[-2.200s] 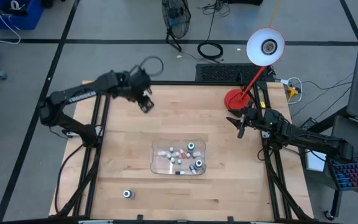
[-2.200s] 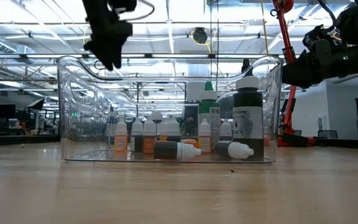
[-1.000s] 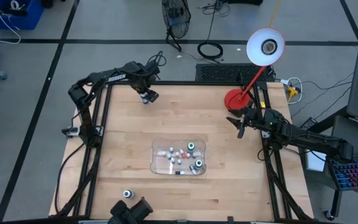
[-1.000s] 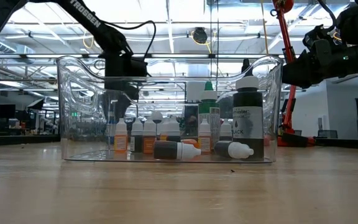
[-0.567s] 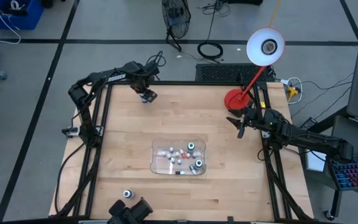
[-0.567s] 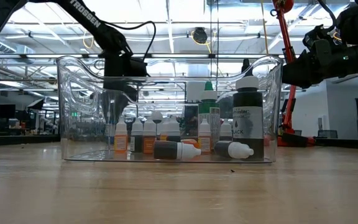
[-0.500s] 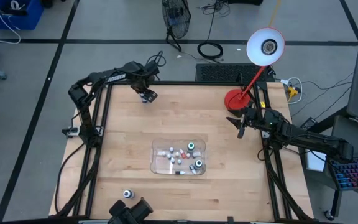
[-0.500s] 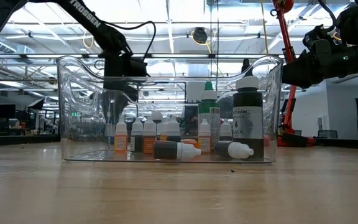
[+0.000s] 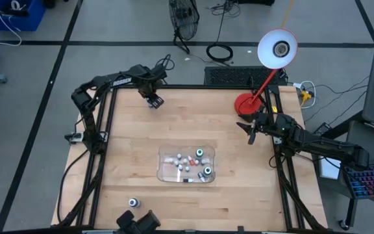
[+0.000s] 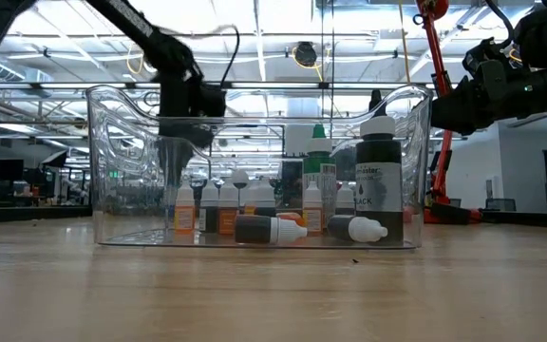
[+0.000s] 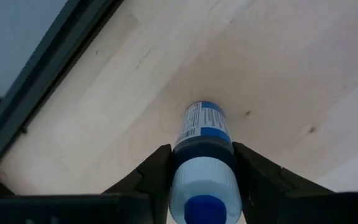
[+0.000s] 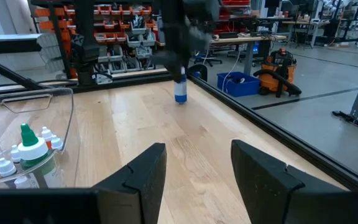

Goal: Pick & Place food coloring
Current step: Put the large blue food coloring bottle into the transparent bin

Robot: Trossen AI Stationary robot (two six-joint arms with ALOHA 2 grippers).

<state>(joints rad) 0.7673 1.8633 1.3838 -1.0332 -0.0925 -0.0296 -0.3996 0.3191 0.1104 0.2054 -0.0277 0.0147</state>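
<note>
Over at the far left corner of the table [image 9: 239, 195], the left gripper [image 9: 153, 99] is clamped around a blue-labelled food coloring bottle [image 11: 202, 158], its base on the wood. The other bottles [image 10: 283, 214] sit in the clear tray [image 9: 167, 173] mid-table, one stray bottle [image 9: 133, 203] near the front edge. The right gripper [image 9: 252, 129] waits at the right edge, fingers spread.

Tray [image 9: 163, 162]: you have it mid-table, toward the near edge
In the tray: small bottles [image 9: 182, 162] and larger bottles [image 9: 203, 164], some lying
Loose bottle [image 9: 133, 203]: on the table by your near-left corner, well apart from the tray
Left gripper [image 9: 152, 100]: far-left corner, with a bottle [image 11: 202, 158] between its fingers
Right gripper [image 9: 250, 130]: right edge, beside the lamp base [image 9: 244, 104]
</note>
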